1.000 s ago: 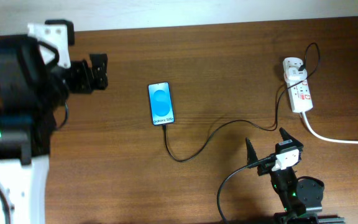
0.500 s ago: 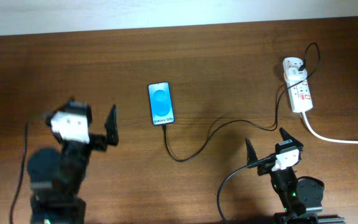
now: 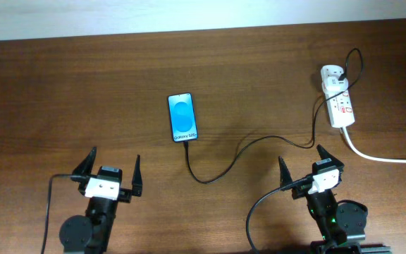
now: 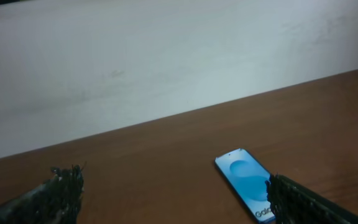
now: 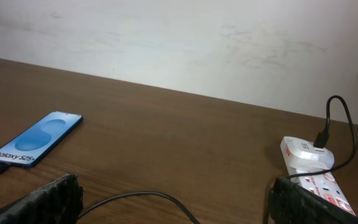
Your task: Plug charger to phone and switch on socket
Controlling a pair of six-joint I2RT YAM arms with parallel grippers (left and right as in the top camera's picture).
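The phone (image 3: pixel 182 117) lies screen-up at the table's middle, blue screen lit, and shows in the left wrist view (image 4: pixel 244 182) and the right wrist view (image 5: pixel 36 138). The black charger cable (image 3: pixel 220 164) runs from the phone's near end to the socket (image 3: pixel 337 95) at the far right, where its plug sits in the strip (image 5: pixel 308 163). My left gripper (image 3: pixel 111 168) is open and empty at the near left. My right gripper (image 3: pixel 300 168) is open and empty at the near right, just in front of a bend of the cable (image 5: pixel 148 196).
The socket's thick white cord (image 3: pixel 379 156) trails off the right edge. A pale wall (image 4: pixel 166 56) stands behind the table's far edge.
My left arm has drawn back from the far left, near the phone's level, to the near left edge, gripper open. The right arm, phone and cable have not moved.
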